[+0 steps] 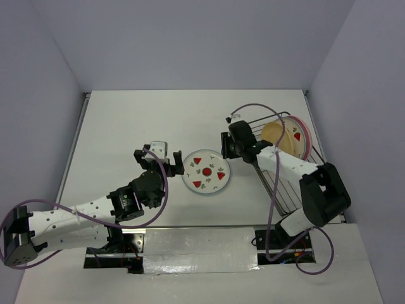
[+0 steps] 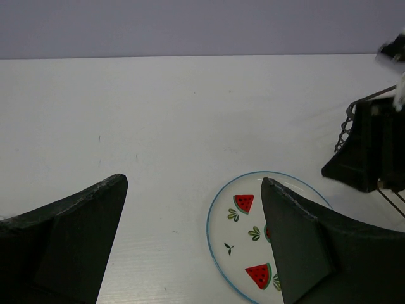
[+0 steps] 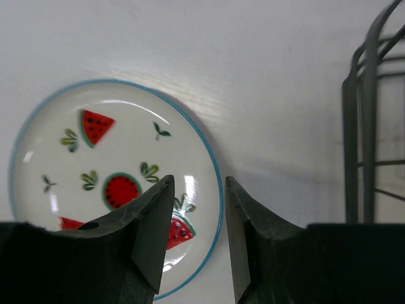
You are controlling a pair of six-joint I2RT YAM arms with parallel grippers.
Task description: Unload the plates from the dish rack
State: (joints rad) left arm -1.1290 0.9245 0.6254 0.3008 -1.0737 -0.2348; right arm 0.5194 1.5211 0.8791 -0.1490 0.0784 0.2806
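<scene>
A white plate with red watermelon marks (image 1: 205, 172) lies flat on the table between the arms. It also shows in the left wrist view (image 2: 243, 234) and the right wrist view (image 3: 95, 158). My left gripper (image 1: 166, 157) is wide open and empty just left of it (image 2: 195, 182). My right gripper (image 1: 229, 144) is open and empty, its jaws standing over the plate's right rim (image 3: 199, 182). The dark wire dish rack (image 1: 278, 183) stands at the right. It holds a yellow-orange plate (image 1: 273, 135), a pale plate with a red mark (image 1: 295, 135) and a pink plate (image 1: 307, 136), all upright.
The rack's wires (image 3: 366, 126) stand close to the right of my right gripper. Purple cables loop off both arms. The table's raised right edge (image 1: 323, 152) runs just beyond the rack.
</scene>
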